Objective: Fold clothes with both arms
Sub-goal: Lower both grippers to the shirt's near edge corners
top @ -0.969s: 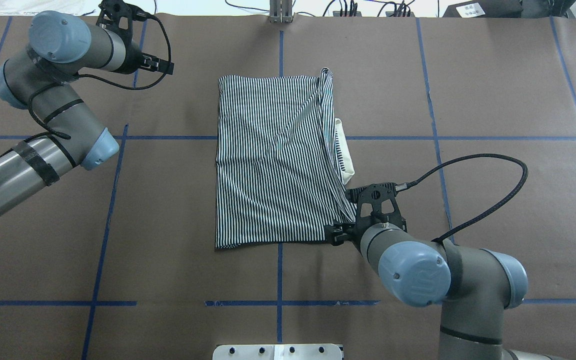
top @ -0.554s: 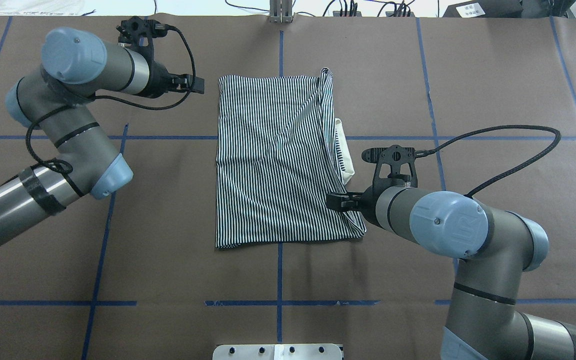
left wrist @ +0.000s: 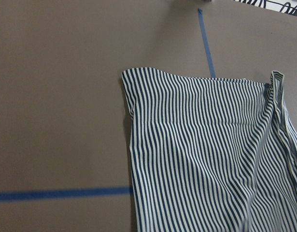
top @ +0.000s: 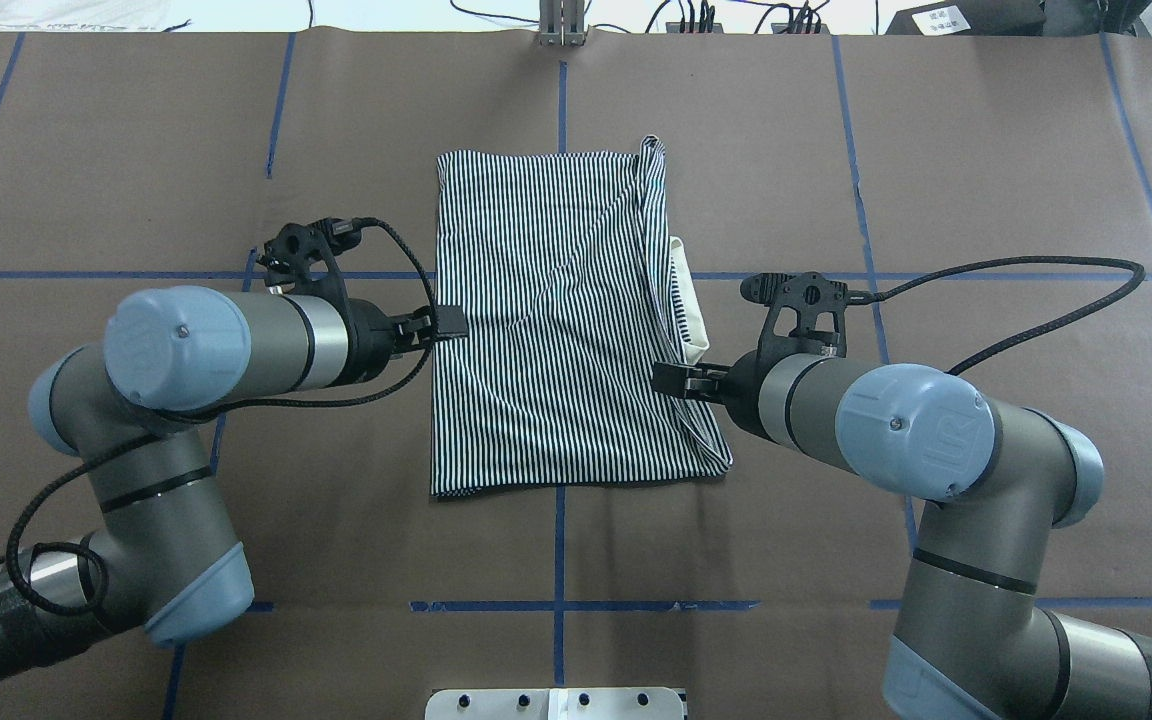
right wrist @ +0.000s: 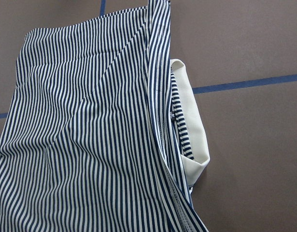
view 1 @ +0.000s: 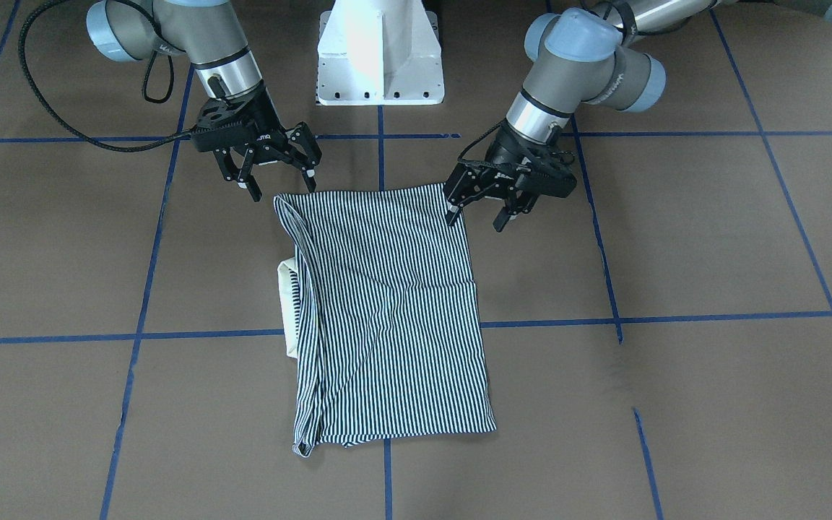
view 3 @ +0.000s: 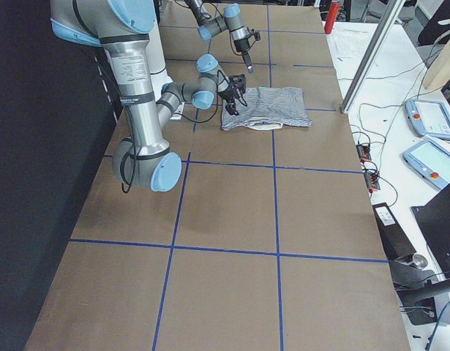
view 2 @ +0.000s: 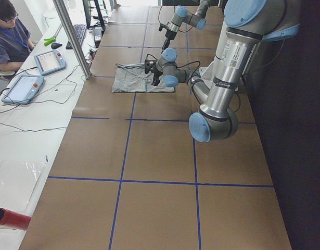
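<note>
The clothes are one striped shirt (top: 546, 320), folded into a flat rectangle in the middle of the table (top: 976, 160). Its cream collar (top: 693, 325) pokes out on the right edge. The shirt (view 1: 387, 310) and the collar (view 1: 287, 307) also show in the front view. My left gripper (view 1: 475, 218) hangs open and empty over the shirt's robot-side left corner, and from overhead the left gripper (top: 444, 324) sits at the left edge. My right gripper (view 1: 283, 189) is open and empty just above the robot-side right corner. Both wrist views show the shirt (left wrist: 201, 154), and the right one also the collar (right wrist: 192, 140).
Blue tape lines grid the brown table. The white pedestal base (view 1: 380, 58) stands at the robot side. Beyond the far edge a person (view 2: 8, 39) sits at a side bench with tablets, beside a metal pole (view 2: 71, 39).
My left arm has swung in from the table's far left to the shirt's left edge. My right gripper left the shirt's near right corner, moved up along the right edge, then held.
</note>
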{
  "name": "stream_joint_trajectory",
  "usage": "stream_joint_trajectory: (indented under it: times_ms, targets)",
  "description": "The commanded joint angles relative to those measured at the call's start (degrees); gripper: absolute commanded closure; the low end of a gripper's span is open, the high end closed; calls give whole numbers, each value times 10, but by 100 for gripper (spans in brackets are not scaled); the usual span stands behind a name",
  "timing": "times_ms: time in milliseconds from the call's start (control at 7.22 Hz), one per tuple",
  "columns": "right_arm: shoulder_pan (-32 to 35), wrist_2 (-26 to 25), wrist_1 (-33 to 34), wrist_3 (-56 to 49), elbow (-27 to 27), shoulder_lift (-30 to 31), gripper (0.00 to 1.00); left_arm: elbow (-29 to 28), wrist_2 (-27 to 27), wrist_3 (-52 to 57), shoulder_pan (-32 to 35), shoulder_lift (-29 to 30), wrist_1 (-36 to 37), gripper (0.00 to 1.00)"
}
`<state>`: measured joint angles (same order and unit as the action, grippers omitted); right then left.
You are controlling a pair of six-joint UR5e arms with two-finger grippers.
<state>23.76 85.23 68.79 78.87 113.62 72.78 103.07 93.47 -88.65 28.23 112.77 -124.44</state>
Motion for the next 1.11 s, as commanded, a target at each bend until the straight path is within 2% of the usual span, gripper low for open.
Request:
stream_joint_trajectory:
  times_ms: [0, 969]
  targets:
    - [1, -1, 0, 4, -2, 1, 0, -8, -47, -84, -53, -6, 2, 39]
    - [2, -2, 0, 7, -4, 2, 0, -18, -48, -86, -92, -23, 4, 39]
